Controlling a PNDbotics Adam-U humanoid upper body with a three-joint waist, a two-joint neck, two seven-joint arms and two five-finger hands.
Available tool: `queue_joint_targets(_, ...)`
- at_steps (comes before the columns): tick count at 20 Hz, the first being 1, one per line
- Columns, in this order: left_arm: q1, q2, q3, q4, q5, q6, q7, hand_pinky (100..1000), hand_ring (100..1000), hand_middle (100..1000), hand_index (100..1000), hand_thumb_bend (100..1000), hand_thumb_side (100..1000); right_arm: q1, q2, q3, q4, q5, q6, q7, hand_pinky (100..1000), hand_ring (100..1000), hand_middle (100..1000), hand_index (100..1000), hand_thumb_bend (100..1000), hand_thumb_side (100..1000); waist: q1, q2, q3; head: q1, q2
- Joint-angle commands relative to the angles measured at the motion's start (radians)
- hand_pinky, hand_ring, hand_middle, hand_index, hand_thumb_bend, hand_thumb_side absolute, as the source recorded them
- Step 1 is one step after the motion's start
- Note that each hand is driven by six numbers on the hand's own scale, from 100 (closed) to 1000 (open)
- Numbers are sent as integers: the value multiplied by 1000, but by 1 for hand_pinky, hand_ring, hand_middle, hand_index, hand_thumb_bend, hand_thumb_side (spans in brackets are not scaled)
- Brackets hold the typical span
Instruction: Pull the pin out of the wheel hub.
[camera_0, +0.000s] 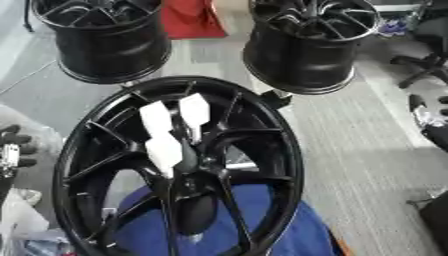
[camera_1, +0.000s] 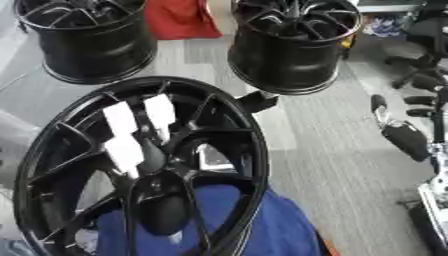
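Observation:
A large black spoked wheel hub (camera_0: 262, 150) stands tilted in the foreground, resting on a blue cloth (camera_0: 289, 235). Three white block-shaped pins (camera_0: 166, 130) stick out of its centre, two side by side above and one below. My left hand (camera_0: 16, 147) shows only at the left edge, apart from the hub's rim and holding nothing that I can see. At the right edge, my right hand (camera_1: 398, 131) hangs well clear of the hub, its fingers (camera_1: 422, 100) relaxed and empty.
Two more black wheels stand on the grey floor behind, one at the back left (camera_0: 109, 42) and one at the back right (camera_0: 306, 47). A red object (camera_0: 188, 20) lies between them. A chair base (camera_0: 420, 62) is at the far right.

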Motion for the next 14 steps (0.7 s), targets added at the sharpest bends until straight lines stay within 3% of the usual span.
queue_joint_targets(1, -12, 2, -5, -19, 2, -3, -4, 622, 661, 655, 822, 100, 689, -19, 7, 25, -51, -9, -13, 24, 633, 698, 773, 827, 402, 321, 3, -4, 2, 0, 5)
queue_joint_targets(14, -15, -2, -8, -21, 4, -4, -8, 621, 661, 659, 822, 100, 692, -64, 59, 83, -67, -23, -35, 83, 633, 698, 771, 822, 392, 327, 4, 1, 8, -1, 5)
